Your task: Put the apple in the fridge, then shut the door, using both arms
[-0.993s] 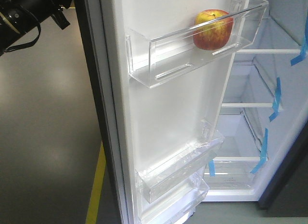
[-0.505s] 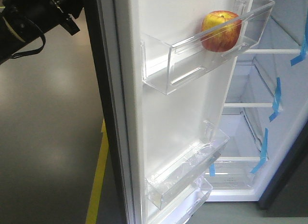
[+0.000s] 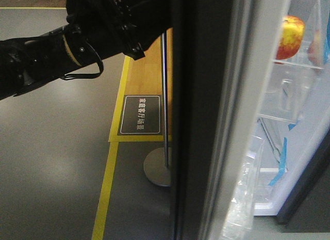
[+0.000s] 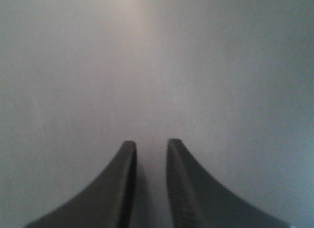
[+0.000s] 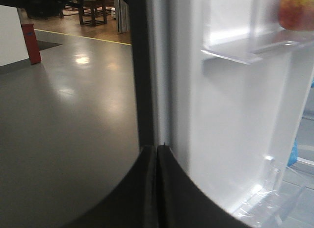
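The apple (image 3: 291, 36), red with yellow patches, sits in a clear bin (image 3: 289, 90) on the white inner side of the door (image 3: 201, 121). The door stands nearly edge-on, its dark grey outer face toward me. My left arm (image 3: 51, 54), black with a yellow band, reaches against that outer face. The left gripper (image 4: 151, 142) is narrowly open and empty, with the plain grey door face (image 4: 157, 66) filling its view. My right gripper (image 5: 157, 147) is shut, just in front of the door's edge (image 5: 142, 66), and the apple (image 5: 297, 10) shows at its top right. The fridge (image 3: 309, 162) interior is white with blue tape.
A metal post (image 3: 164, 95) on a round base stands on the floor behind the door, beside a dark floor sign (image 3: 140, 114). A yellow line (image 3: 105, 188) runs along the grey floor. A red stand (image 5: 28, 39) and wooden furniture (image 5: 93, 7) are far off.
The door has swung a long way toward the fridge, carrying the apple in its bin to the right. My left arm has moved right and down along the door's outer face.
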### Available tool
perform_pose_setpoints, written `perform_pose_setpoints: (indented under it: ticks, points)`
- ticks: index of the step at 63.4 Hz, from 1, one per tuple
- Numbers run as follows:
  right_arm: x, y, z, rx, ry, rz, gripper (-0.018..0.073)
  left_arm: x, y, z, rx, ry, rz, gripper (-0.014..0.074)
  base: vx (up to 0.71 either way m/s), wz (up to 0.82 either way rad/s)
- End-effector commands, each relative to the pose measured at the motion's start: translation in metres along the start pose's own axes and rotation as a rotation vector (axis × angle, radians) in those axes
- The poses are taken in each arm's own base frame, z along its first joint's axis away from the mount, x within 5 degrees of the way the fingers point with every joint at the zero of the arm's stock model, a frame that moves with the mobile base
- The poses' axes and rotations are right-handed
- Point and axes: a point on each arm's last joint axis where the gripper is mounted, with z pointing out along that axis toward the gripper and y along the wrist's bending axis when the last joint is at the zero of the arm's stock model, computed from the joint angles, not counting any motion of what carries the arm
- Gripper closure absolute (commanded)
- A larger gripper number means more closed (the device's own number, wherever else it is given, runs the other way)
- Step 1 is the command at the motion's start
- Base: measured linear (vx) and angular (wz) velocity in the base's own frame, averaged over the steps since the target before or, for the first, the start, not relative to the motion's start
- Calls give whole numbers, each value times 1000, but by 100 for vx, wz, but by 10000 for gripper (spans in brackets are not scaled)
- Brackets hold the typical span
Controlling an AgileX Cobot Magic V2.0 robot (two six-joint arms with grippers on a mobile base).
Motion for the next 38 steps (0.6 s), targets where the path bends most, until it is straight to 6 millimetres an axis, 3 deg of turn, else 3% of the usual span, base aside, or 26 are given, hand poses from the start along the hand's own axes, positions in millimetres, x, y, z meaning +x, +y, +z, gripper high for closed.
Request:
perform_pose_setpoints:
  ticks: [1,11,22,28,38]
  points:
    - [-13,1,-2,-4,-81,29,563,-2,-52,-5,239,52,64,395,0,0]
    - [-17,-3,-1,31,-109,29,560,-12,-50,-16,215,18,83,395,0,0]
    - [-28,-25,14,142,-113,30,489,-23,-46,-26,167,-32,96,395,0,0]
    - [-35,-41,30,188,-84,38,393,-30,-44,-32,136,-63,104,395,0,0]
    - [-53,-76,62,305,-82,65,122,-42,-39,-47,68,-112,126,395,0,0]
